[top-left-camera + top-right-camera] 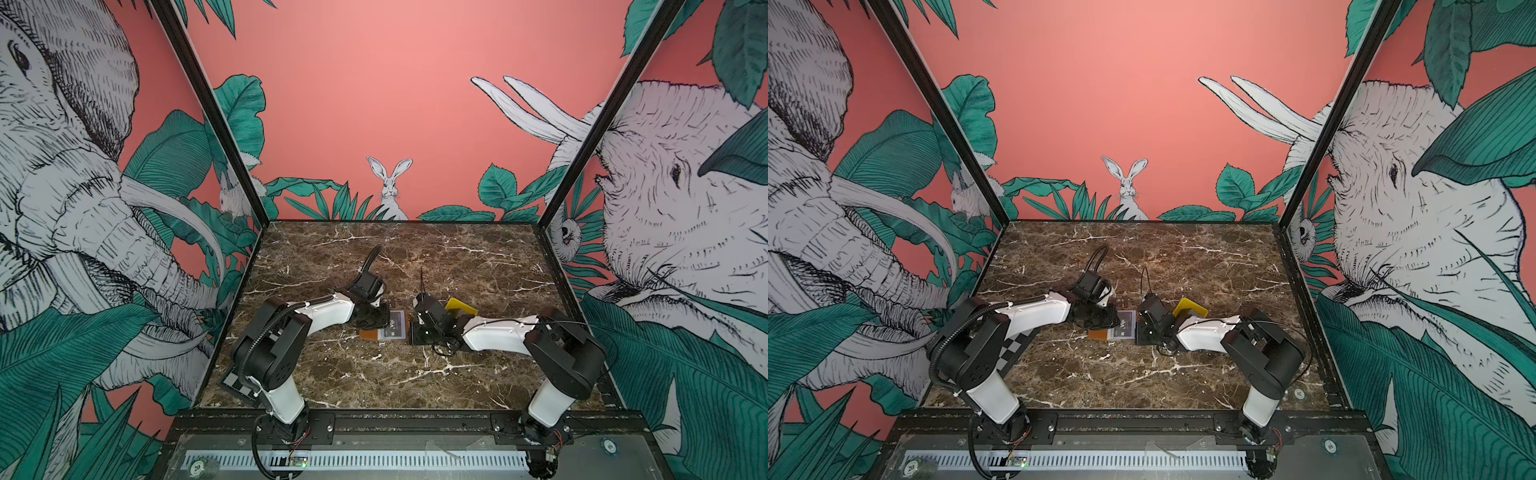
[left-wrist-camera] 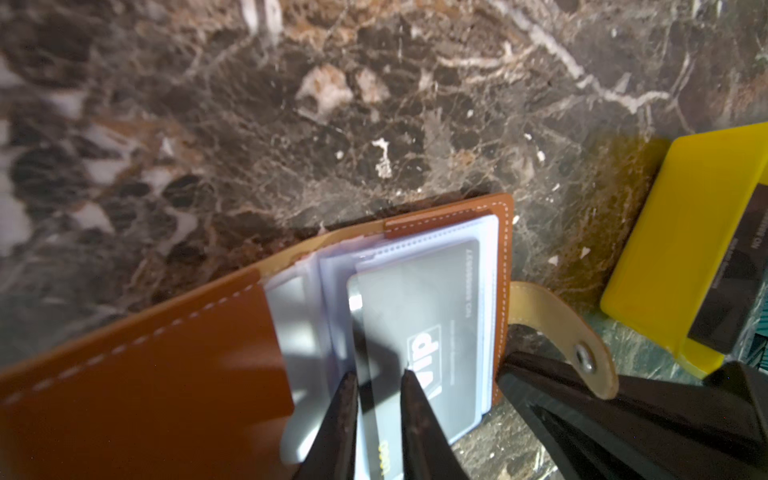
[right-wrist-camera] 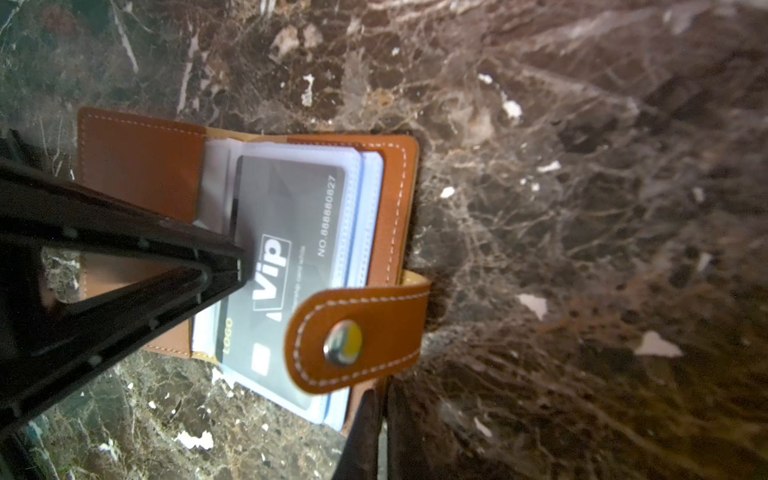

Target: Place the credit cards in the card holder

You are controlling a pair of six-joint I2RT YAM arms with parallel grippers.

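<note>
Mid-frame in both top views, the right claw (image 3: 381, 415) clenched the card holder (image 1: 368, 333); left claw (image 2: 378, 374) straddled 1 card (image 3: 291, 208), grip unclear.

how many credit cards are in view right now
2. A Vip card sits in the open card holder; another dark card lies in the yellow tray, possibly with more stacked beneath.
</note>
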